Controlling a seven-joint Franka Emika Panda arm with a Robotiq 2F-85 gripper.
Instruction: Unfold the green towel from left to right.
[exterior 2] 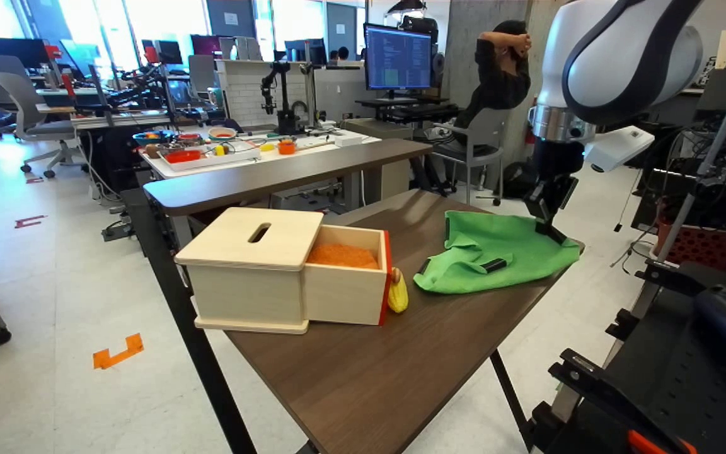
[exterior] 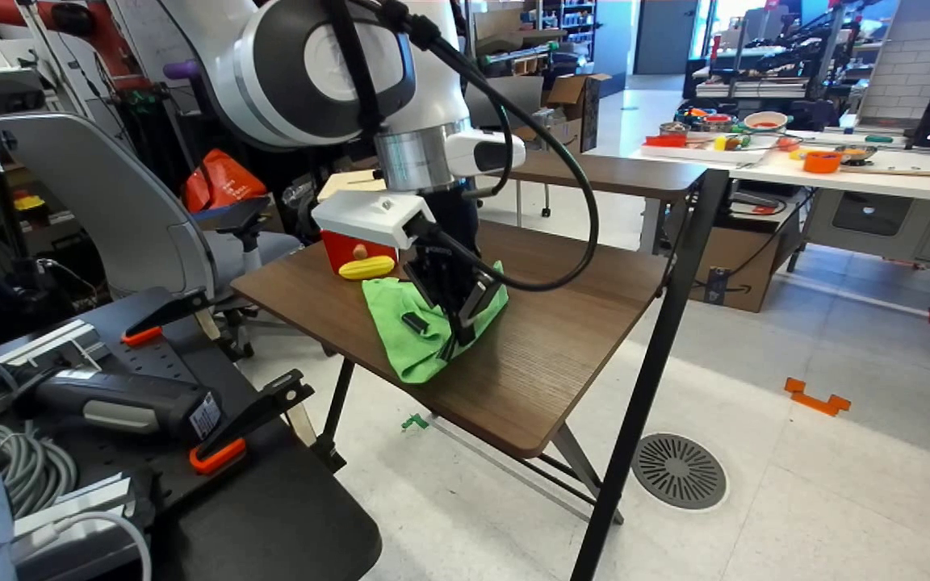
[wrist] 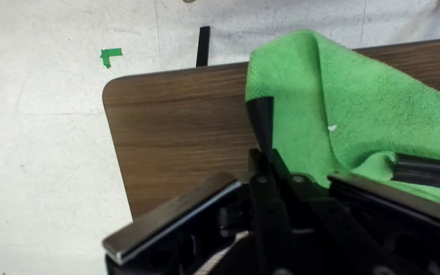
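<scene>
My gripper (wrist: 266, 156) is closed, its fingers (wrist: 262, 202) pinching a black strip (wrist: 262, 118) at the border of the green towel (wrist: 369, 107). They show dark and blurred in the wrist view, so I can't make out how much cloth is caught along with it. The towel lies rumpled along one edge of the brown table (wrist: 174, 126), near a rounded corner; in the wrist view part of it crosses the line of that edge, though whether it droops over I can't tell. Its right side is cut off there, and a white speck (wrist: 332, 127) on it is too small to identify. A second black strip (wrist: 426, 172) lies across its folds.

In an exterior view, a wooden box (exterior 2: 246, 293) hides a stretch of the table's edge; something orange (exterior 2: 343, 255) sits in its red-fronted drawer (exterior 2: 344, 299), of what stuff I can't say. In an exterior view, the white housing (exterior: 372, 219) on my wrist covers much of that box.

On the black bench (exterior: 287, 500), a dark handheld tool (exterior: 130, 403) wears a white label (exterior: 205, 415) with print too small to read. A cardboard box (exterior: 711, 250) on the floor bears a curved arrow (exterior: 734, 290) like Amazon's. A monitor (exterior 2: 399, 58) shows lines of text I can't read.
</scene>
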